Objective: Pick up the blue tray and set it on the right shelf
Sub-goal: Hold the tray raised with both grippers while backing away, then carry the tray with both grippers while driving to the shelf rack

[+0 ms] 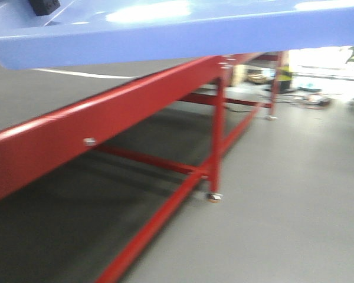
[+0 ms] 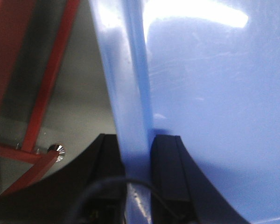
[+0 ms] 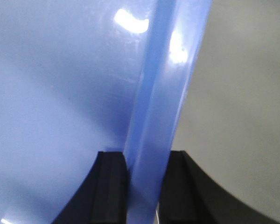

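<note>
The blue tray [image 1: 177, 32] fills the top of the front view, held in the air above the floor beside the red-edged table. My left gripper [image 2: 137, 154] is shut on the tray's left rim [image 2: 130, 93], one black finger [image 2: 109, 172] outside and the other inside the tray. My right gripper [image 3: 144, 172] is shut on the tray's right rim [image 3: 163, 93], one finger [image 3: 112, 186] inside the tray and the other outside. A black part [image 1: 44, 6] of the left gripper shows at the front view's top left; the right gripper is out of that view. The right shelf is out of view.
The dark matted table [image 1: 23, 100] with its red front rail [image 1: 106, 127] runs diagonally across the left. Red legs and cross bars [image 1: 215, 135] stand on metal feet. Grey floor [image 1: 295, 206] lies to the right. Clutter and bright light show far back right [image 1: 307, 82].
</note>
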Motion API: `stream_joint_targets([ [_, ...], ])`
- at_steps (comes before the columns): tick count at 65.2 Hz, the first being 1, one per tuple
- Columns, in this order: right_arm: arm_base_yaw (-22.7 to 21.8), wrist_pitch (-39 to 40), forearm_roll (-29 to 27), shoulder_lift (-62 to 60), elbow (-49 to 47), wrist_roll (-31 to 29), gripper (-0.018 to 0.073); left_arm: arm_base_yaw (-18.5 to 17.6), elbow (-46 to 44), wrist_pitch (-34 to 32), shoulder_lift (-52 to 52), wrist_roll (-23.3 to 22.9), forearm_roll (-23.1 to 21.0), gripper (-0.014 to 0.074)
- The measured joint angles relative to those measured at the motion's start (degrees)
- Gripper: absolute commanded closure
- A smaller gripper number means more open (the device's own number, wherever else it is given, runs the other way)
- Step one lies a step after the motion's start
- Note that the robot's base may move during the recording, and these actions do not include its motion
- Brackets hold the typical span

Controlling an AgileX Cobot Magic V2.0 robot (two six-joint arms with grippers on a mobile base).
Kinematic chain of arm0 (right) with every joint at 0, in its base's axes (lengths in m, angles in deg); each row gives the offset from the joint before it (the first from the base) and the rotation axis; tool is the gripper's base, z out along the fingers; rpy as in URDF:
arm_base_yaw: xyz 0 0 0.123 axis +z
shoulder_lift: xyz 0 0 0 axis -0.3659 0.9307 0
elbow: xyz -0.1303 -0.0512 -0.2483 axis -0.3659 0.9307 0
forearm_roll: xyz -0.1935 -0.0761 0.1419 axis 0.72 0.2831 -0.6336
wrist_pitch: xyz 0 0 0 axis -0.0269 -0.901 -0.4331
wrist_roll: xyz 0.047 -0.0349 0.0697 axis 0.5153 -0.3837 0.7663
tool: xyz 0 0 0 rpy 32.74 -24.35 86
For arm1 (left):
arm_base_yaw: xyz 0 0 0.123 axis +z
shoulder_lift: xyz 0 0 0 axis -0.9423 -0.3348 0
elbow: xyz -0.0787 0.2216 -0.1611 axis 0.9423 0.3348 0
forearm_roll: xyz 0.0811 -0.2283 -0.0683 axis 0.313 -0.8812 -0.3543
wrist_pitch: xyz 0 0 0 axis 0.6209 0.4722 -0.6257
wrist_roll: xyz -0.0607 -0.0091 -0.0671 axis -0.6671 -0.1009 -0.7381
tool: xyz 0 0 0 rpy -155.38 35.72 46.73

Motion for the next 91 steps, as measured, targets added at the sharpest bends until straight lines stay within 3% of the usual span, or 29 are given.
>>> stream_joint_targets([
  [91,0.0,0.0,0.0,-0.1,0.0,0.0,0.0503,0.0,0.0,0.1,0.1,0.0,0.0,0.0645],
])
